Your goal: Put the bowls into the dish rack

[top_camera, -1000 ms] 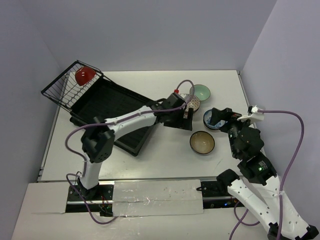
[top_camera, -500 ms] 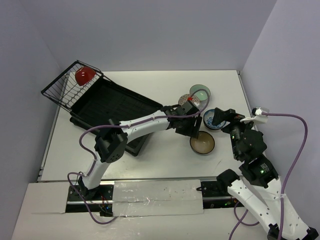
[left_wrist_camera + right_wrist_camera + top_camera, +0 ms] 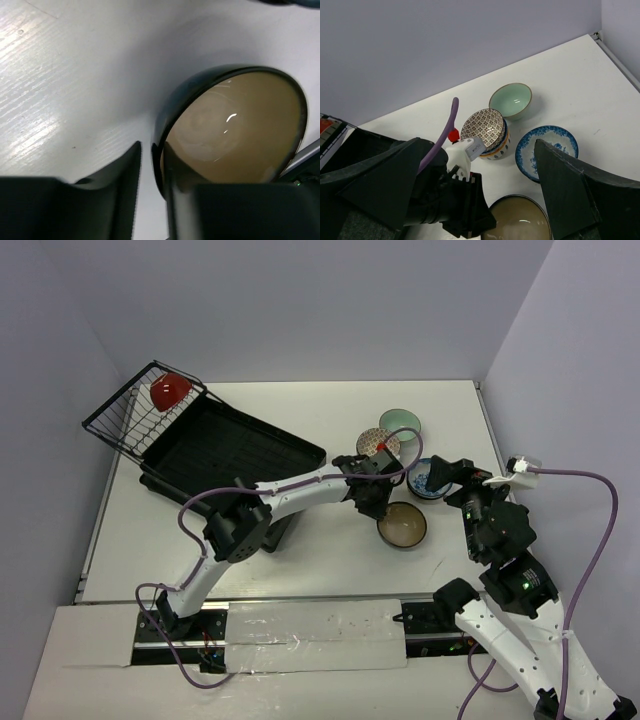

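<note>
left gripper [image 3: 151,150] sits on the brown bowl [image 3: 235,130]: jaws narrow, straddling the near-left rim, one finger [image 3: 120,180] outside the wall, the other inside against the tan glaze. A sliver of table shows between the outer fingertip and the rim, so can't tell if it's actually clamped

right gripper [image 3: 482,145] is spread wide with nothing in it, hanging over the blue-and-white bowl [image 3: 545,145], no contact visible

bowl cluster is tight: blue-and-white one just up-right of the brown bowl, lattice bowl [image 3: 378,445] just behind the left wrist and stacked in another patterned bowl, mint green bowl [image 3: 402,423] beside it toward the back wall. Both grippers are close together over this cluster

red bowl [image 3: 170,390] is already in the wire basket [image 3: 130,415] at the far-left end of the dish rack [image 3: 230,445]

rack lies diagonally, well left of the cluster, ribbed tray bare; the left arm crosses its near-right corner. Bare table [image 3: 330,560] between the brown bowl and the near edge, and between rack and cluster; right table edge is near the blue-and-white bowl
</note>
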